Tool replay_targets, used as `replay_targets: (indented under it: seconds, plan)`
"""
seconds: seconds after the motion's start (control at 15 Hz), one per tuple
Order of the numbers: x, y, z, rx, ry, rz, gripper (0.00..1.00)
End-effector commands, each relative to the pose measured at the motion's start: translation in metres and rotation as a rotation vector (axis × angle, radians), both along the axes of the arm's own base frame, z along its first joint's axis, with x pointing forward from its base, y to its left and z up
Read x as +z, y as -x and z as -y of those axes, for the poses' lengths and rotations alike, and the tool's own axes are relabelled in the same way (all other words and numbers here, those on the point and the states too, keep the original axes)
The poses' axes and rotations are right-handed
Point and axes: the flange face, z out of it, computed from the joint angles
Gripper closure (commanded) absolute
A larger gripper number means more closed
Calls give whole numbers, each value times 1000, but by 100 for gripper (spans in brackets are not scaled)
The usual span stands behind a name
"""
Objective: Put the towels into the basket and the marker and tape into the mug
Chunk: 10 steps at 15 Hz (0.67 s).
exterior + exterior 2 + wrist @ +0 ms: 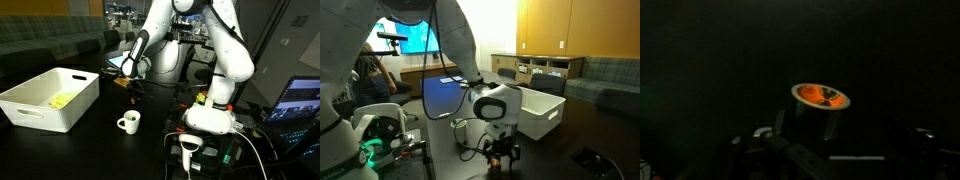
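— Wrist view, very dim. Logged: tape roll (822, 97), orange on top, pale around the rim, standing upright on the dark counter (700, 60). Ahead of the jaws, apart from them.

— Closed on anything?

— No. Jaws spread wide, gripping nothing. Only faint dark outlines of them along the bottom edge of the wrist view.

— Position in the exterior views?

— Hanging low over the counter at the end of the white arm (222, 45), pointing down. Between the basket (50, 98) and the robot base (210, 118), nearer the basket, touching neither.

— And the mug?

— Seen in both exterior views: mug (128, 122), white, upright, opening up, handle toward the basket side. Standing alone on the counter, near the jaws but clear of them. From the opposite side, same mug (460, 128) just beside the lowered wrist, no contact. Something small and green inside.

— Basket contents?

— Yellow towel (63, 100) lying crumpled inside, low against the bottom. Rest of the inside pale, not resolved. Same basket (535, 112) behind the wrist, sloping white walls, resting flat on the counter.

— Surroundings?

— Open laptop (300, 100) with a lit screen at the counter edge beyond the robot base. Grey couch (610, 75) against the far wall, well apart from everything on the counter.
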Motion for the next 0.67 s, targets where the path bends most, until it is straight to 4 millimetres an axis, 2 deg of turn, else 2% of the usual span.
replay_targets:
  seconds: [0.0, 0.6]
  plan:
    - [-5, -9, 6, 18, 13, 16, 0]
    - [-14, -3, 4, 8, -15, 5, 0]
